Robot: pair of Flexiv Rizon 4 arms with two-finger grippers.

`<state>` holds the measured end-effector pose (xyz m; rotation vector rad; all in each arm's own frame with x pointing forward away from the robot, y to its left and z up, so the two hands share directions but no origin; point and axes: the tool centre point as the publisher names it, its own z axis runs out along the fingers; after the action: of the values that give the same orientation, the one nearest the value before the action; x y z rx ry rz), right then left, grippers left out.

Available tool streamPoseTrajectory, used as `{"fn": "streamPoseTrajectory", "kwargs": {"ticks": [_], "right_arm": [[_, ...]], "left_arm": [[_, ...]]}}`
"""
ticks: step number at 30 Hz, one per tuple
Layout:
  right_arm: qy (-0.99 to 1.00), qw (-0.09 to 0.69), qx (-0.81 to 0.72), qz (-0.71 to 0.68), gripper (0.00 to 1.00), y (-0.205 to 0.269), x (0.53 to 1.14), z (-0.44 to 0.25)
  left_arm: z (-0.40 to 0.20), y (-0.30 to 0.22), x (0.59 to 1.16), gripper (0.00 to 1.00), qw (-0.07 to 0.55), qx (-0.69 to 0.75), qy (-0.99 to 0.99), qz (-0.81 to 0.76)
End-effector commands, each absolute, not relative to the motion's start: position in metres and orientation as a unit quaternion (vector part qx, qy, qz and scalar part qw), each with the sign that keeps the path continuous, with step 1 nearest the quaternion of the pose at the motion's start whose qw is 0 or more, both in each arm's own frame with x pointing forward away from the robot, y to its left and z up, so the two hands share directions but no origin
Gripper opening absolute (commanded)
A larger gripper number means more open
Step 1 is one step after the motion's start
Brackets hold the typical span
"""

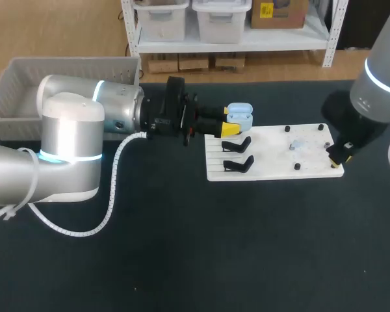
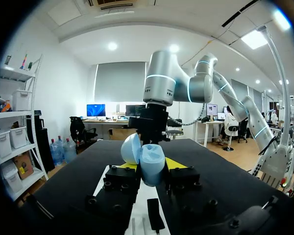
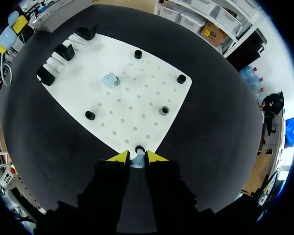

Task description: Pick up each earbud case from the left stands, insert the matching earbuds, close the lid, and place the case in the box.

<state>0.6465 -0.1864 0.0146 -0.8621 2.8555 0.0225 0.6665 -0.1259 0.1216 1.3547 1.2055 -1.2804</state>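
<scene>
Over left end of white board (image 1: 273, 169), left fingers (image 1: 229, 121) clenched on pale blue case (image 1: 240, 117), lid open, just above black stands (image 1: 238, 145). At board's near right corner, right fingers (image 3: 136, 156) pinch small pale earbud (image 3: 137, 160) from two sides, at its peg. Second earbud (image 3: 111, 79) sits mid-board, between both arms. Judgement: right arm nearer both earbuds; case well apart, at opposite end, so pinched earbud must travel along board's long axis toward case's open mouth.
</scene>
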Motion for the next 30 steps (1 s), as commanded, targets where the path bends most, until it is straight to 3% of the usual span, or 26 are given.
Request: {"fn": "streamPoseTrajectory", "kwargs": {"ticks": [1,14,30], "right_arm": [[0.954,0.086,-0.289,0.000,0.00,-0.184,0.638,0.025],[0.960,0.102,-0.253,-0.058,0.00,-0.150,0.608,0.089],[0.997,0.071,-0.028,-0.013,0.00,-0.079,0.593,0.123]], "left_arm": [[0.121,-0.126,0.665,0.00,0.447,0.546,0.487,-0.515],[0.121,-0.126,0.665,0.00,0.447,0.546,0.487,-0.515],[0.121,-0.126,0.665,0.00,0.447,0.546,0.487,-0.515]]}}
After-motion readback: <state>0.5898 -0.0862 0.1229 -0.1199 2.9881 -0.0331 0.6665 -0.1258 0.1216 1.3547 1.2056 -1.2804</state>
